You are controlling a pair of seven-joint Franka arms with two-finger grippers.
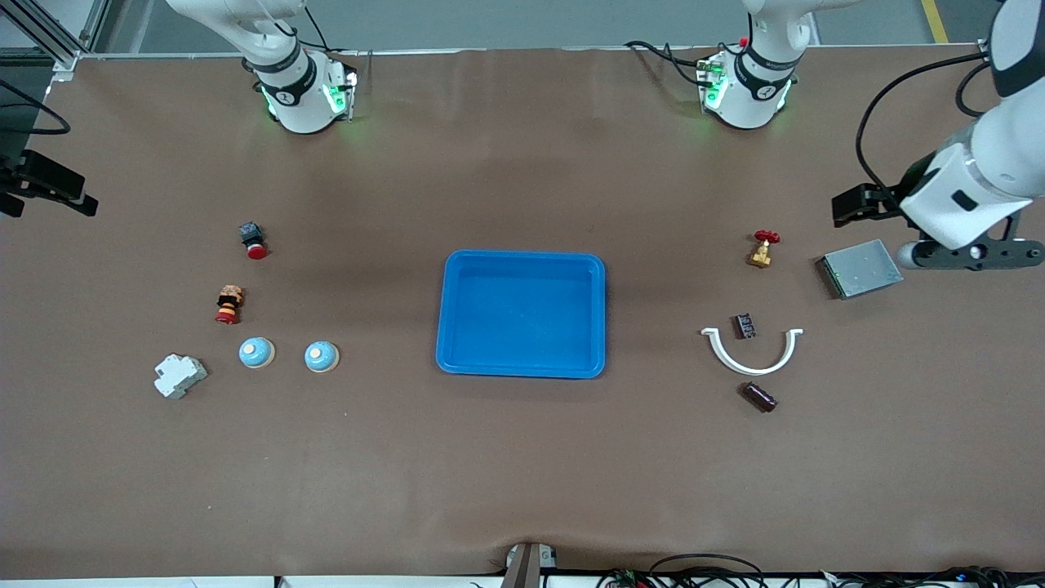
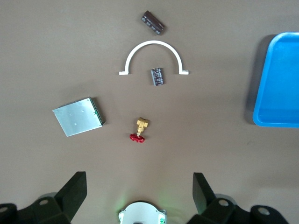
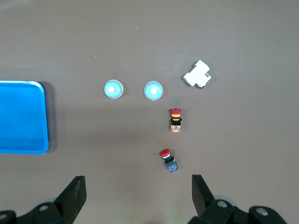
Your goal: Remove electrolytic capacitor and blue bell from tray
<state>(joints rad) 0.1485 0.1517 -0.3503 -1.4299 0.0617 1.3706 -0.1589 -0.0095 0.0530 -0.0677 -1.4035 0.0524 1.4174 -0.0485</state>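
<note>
Tray (image 1: pixel 522 369) is seen empty at table centre. Two blue bells (image 1: pixel 256 353) lie toward the right arm's end, the electrolytic capacitor (image 1: pixel 758 397) toward the left arm's end; removal is judged complete. Left gripper (image 2: pixel 138 193) and right gripper (image 3: pixel 138 196) are held spread, raised clear.

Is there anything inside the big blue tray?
No, the blue tray holds nothing; both blue bells sit on the table toward the right arm's end.
</note>
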